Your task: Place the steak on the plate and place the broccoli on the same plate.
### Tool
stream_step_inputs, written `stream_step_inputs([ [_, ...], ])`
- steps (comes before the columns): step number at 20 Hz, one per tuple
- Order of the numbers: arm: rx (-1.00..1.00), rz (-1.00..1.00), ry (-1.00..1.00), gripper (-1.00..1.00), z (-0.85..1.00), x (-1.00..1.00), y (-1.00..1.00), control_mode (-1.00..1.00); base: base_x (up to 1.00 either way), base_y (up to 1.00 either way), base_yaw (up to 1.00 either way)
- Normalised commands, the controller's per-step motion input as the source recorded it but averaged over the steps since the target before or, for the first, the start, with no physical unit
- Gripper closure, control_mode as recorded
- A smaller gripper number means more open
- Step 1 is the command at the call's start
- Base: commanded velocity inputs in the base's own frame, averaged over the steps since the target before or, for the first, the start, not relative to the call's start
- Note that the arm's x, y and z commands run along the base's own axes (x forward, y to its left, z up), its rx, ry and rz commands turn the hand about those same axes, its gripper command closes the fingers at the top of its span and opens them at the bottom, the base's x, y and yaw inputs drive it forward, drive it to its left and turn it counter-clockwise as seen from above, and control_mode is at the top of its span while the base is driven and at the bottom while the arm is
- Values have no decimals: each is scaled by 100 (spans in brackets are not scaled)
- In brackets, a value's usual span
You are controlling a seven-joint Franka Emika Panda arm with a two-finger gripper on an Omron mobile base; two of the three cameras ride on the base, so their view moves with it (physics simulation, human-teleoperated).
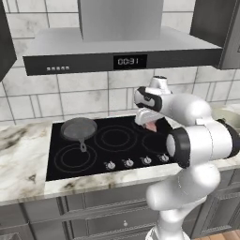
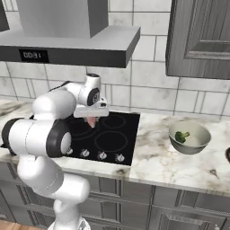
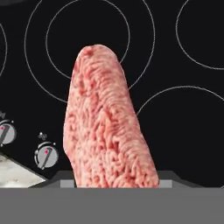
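Over the stove: gripper (image 2: 92, 120) hangs above the black cooktop (image 2: 112, 134), a little way off its glass, on the side nearer the control knobs (image 2: 102, 155).
Fingers: clamped on the steak (image 3: 105, 127); the meat fills the gap between them and hangs out past the tips, seen end-on in the hand view with burner rings behind it.
Steak: off every surface, carried in the air. In the left base view only a pink sliver (image 1: 151, 125) peeks out below the hand, mostly hidden by the arm.
Broccoli: green floret (image 2: 181, 136) sits inside the grey-beige bowl (image 2: 197, 143) on the marble bench (image 2: 157, 161), well apart from the hand, to the right of the stove.
Plate: I cannot place it with any certainty; a dark edge at the far right of the right base view may be its rim, but too little shows to tell.
Pan: small grey pan (image 1: 78, 129) rests on the rear left burner, away from the work.
Step in hand: first half of the task, carrying the lifted steak towards the plate. Broccoli is untouched.
Next move: likely swing right across the bench, past the bowl, until the steak is above the plate's centre, then lower before letting go.
Watch for: the long slab hangs loosely, so it could brush the bowl rim on the way.
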Motion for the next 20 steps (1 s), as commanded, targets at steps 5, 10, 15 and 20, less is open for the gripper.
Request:
stream_step_inputs([
  [5,0,-17,14,100,22,-62,-1,-100,0,0,0],
  [10,0,-12,8,100,9,-57,0,-100,0,0,0],
  [15,-11,-11,0,100,-2,-45,11,-100,0,0,0],
  [20,-11,-15,0,100,0,-19,17,-100,0,0,0],
])
